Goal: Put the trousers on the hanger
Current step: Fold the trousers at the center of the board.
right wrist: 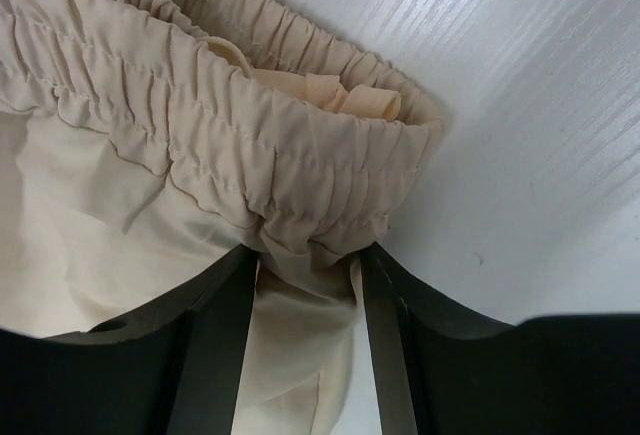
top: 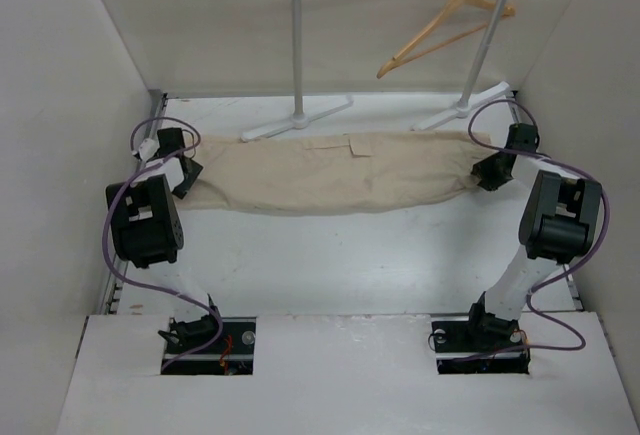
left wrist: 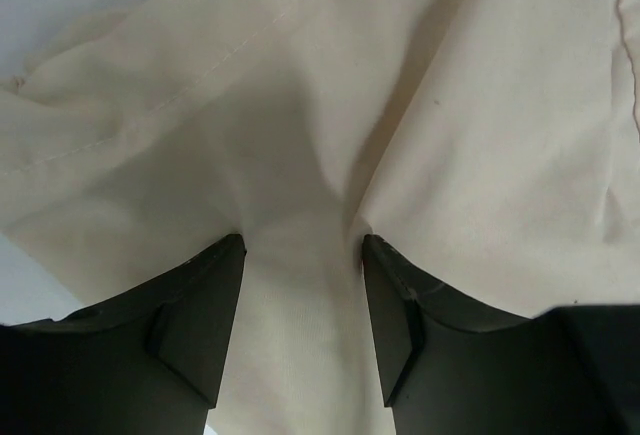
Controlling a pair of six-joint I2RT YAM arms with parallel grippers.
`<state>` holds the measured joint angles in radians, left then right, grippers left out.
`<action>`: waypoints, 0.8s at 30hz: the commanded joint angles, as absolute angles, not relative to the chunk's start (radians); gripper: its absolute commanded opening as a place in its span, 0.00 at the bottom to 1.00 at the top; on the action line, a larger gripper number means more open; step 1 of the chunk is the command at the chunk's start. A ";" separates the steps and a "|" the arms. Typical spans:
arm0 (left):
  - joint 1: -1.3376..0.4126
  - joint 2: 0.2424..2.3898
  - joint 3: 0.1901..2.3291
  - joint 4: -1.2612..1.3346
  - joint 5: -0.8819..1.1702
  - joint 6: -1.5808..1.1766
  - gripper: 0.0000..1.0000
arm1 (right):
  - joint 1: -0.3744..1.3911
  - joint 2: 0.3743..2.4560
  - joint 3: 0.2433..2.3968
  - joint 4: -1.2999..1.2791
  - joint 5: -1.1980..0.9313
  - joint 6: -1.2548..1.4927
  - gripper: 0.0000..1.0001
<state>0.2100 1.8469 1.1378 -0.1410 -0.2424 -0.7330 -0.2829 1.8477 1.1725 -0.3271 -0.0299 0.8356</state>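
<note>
The trousers [top: 330,177] are pinched at one end, left gripper [top: 181,169] part open and right gripper [top: 486,172] closing on cloth; the hanger [top: 446,23] beyond them hangs bare.

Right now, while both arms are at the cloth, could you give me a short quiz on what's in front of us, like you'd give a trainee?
1. True or false: the light wooden triangular hanger already carries the long beige cloth trousers.
2. Which part of the trousers does the right gripper pinch? A) a leg hem B) the gathered waistband C) a pocket flap
3. How many grippers hold the trousers?
Key: 1 false, it hangs bare on the white metal tube rack; 2 B; 3 one, the left gripper is part open at the other end.
</note>
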 commanded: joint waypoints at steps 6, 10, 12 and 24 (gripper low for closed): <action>0.255 1.666 0.960 -0.273 -0.412 -0.730 0.50 | -0.352 1.612 0.971 -0.304 0.072 0.903 0.04; 0.286 1.548 0.887 -0.334 -0.434 -0.736 0.51 | -0.352 1.496 0.867 -0.308 0.071 0.907 0.04; 0.292 1.479 0.864 -0.368 -0.455 -0.736 0.52 | -0.360 1.428 0.816 -0.321 0.072 0.897 0.07; 0.187 1.269 0.968 -0.488 -0.506 -0.756 0.55 | -0.401 1.209 0.802 -0.394 0.063 0.853 0.69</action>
